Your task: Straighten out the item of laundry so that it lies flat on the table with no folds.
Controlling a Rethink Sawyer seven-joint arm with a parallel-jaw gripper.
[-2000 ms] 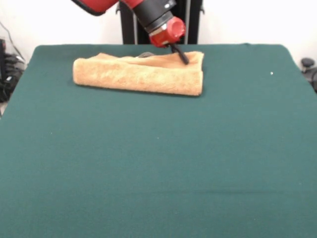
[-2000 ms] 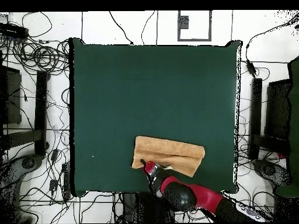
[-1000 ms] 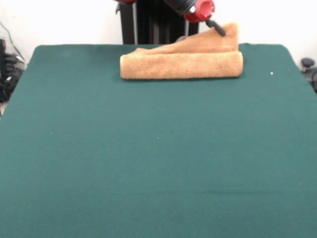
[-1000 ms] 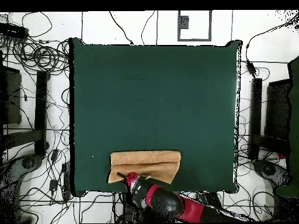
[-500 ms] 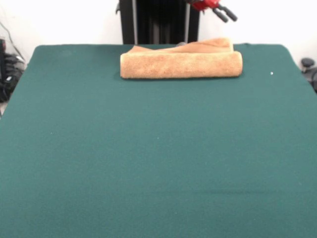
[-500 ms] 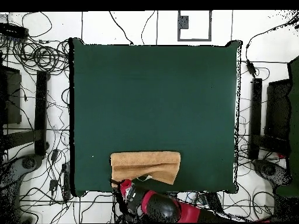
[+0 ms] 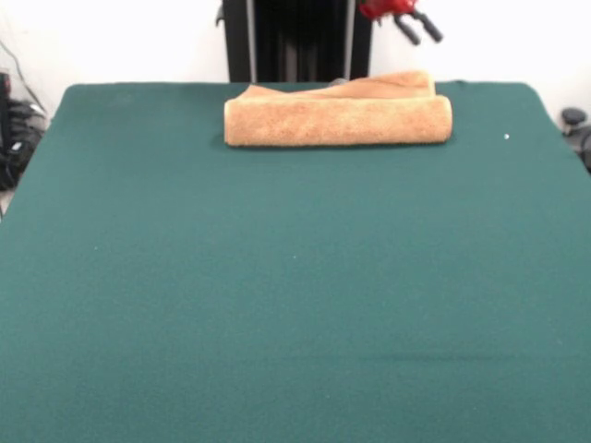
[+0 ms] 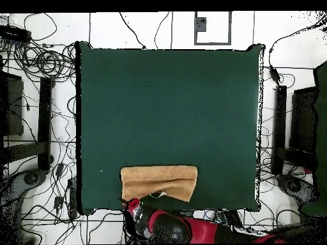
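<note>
Looking across the green surface (image 7: 295,277), I see most of it bare, with the towel (image 7: 338,120) folded into a long thick bundle close to the edge by the robot, its upper layer rumpled toward that edge; from overhead the towel (image 8: 159,182) sits in the same strip beside the arm's base. I judge it lies this way because it was dragged and let go there, so the fold is unopened and the flattening is hardly begun. The hand (image 7: 414,26) hangs above and just past the towel's end, clear of the cloth, its two dark fingers (image 7: 404,29) parted and holding nothing. Against a second ago, when it pinched the lifted corner, that corner has dropped back onto the bundle and the hand has risen away; the towel itself has not moved since.
</note>
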